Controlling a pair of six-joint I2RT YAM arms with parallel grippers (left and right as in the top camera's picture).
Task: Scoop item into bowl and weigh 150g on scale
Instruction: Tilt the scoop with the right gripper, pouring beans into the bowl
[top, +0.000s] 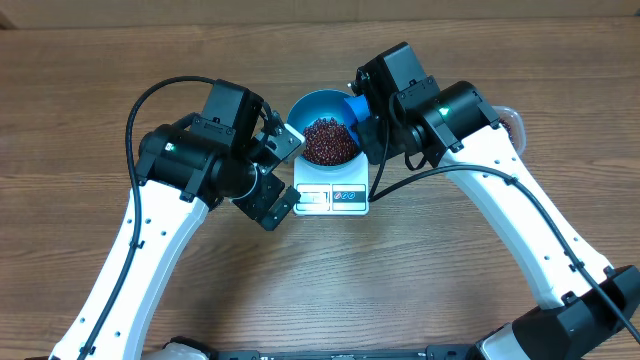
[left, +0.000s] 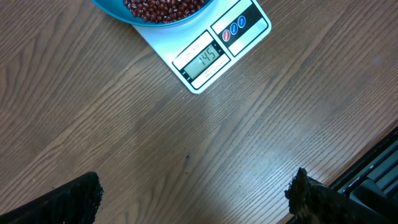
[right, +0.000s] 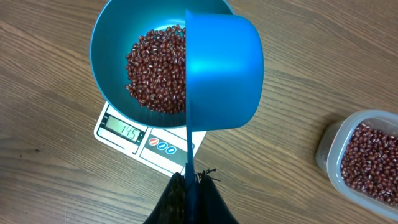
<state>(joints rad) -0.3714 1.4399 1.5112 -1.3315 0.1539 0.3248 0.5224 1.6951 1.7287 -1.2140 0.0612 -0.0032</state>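
Observation:
The blue bowl (top: 312, 103) stands on the white scale (top: 345, 198) and holds a heap of red-brown beans (top: 330, 140). The scale's display (right: 129, 131) reads 145. My right gripper (right: 188, 185) is shut on the thin handle of a small blue scoop (right: 224, 74). The scoop is turned on its side over the bowl's (right: 102, 56) right rim, and its inside is hidden. My left gripper (left: 193, 196) is open above bare table, just left of the scale (left: 249, 28), with nothing between its fingers. The beans (right: 152, 71) fill the bowl's middle.
A clear plastic tub (right: 364, 155) with more beans sits on the table to the right of the scale, mostly hidden behind my right arm (top: 470, 120) in the overhead view. Wooden tabletop surrounds the scale.

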